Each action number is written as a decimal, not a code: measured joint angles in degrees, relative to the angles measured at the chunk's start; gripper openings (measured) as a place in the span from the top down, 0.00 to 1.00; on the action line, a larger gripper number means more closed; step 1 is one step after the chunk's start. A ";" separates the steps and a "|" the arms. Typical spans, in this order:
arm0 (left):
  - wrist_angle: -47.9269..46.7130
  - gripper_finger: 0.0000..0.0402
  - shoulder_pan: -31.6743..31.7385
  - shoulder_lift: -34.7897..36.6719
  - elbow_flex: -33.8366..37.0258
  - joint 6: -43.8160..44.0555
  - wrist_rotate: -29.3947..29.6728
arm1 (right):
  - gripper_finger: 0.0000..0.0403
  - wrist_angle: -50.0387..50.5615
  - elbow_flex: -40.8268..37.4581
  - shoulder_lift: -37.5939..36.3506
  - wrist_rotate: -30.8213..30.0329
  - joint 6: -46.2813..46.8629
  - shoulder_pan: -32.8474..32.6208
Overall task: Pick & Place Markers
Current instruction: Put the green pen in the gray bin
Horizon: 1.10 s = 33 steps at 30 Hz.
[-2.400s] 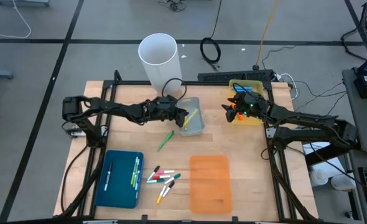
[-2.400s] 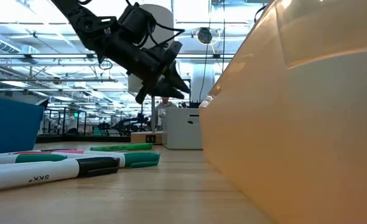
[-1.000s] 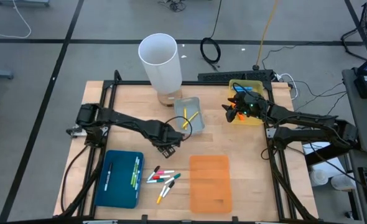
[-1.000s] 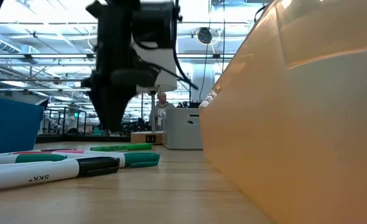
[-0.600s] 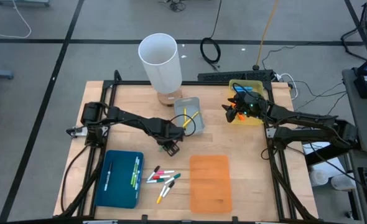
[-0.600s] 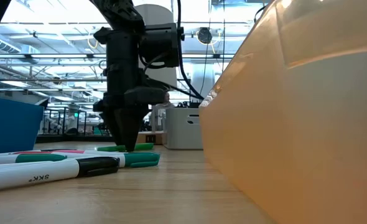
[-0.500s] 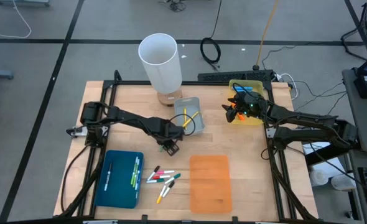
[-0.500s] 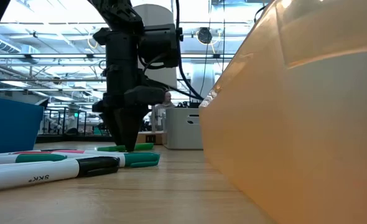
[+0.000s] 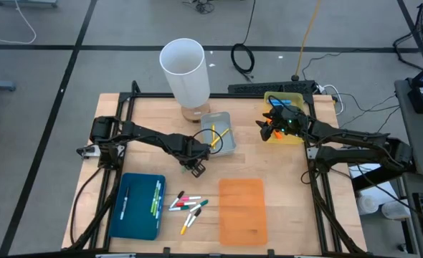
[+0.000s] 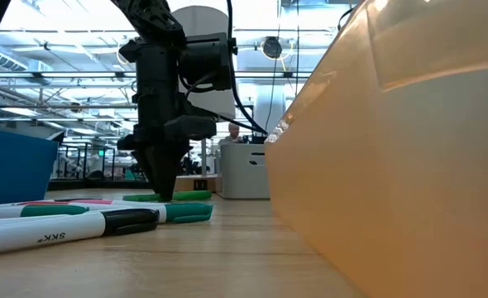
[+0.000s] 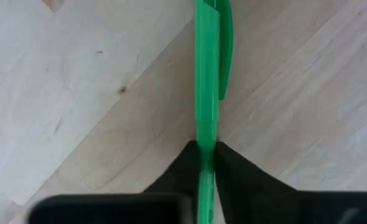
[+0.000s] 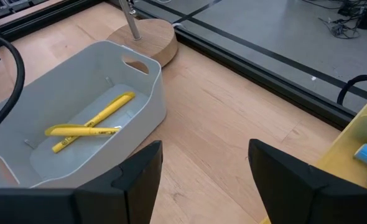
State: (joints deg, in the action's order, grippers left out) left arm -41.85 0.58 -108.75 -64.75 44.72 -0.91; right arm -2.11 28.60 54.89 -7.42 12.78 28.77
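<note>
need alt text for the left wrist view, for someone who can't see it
Close-up from the left arm's wrist: the left gripper is closed on a green marker that lies on the pale wooden table. The marker runs straight away from the camera between the two dark fingers.

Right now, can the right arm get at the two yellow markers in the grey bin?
Probably yes. The right claw is open, aimed at the grey bin, whose top is open over the yellow markers. Bare wood lies between.
</note>
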 joint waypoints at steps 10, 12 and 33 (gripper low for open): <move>-8.72 0.91 -1.26 1.41 -2.44 -3.76 3.70 | 0.44 0.18 0.00 -0.02 0.02 0.00 0.00; -10.82 0.94 -1.59 3.93 -2.61 -3.67 4.06 | 0.44 0.20 0.00 -0.02 0.00 0.00 0.00; 18.15 0.94 -1.92 21.18 -3.32 -18.77 25.84 | 0.44 -0.04 0.00 -0.02 0.00 0.23 -0.02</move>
State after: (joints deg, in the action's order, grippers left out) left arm -23.70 -1.34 -87.57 -68.07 25.95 24.93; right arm -2.15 28.60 54.87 -7.42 13.01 28.75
